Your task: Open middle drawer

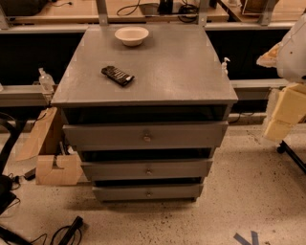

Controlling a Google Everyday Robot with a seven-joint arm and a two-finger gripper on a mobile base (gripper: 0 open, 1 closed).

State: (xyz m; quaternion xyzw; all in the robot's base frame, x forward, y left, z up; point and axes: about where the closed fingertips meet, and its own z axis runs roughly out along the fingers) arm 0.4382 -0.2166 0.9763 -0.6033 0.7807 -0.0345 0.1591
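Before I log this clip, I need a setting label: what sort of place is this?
Likely a lab or workshop: workbenches behind the grey drawer cabinet, cables on the speckled floor. The claw hangs at right.

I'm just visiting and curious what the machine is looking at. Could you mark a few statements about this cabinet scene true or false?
1. A pale bowl sits on the cabinet top. True.
2. The middle drawer has a long bar handle. False: it has a small round knob.
3. The pincer grips that knob. False: it is at the right edge of the view, apart from the cabinet.
4. A dark packet lies on the cabinet top. True.
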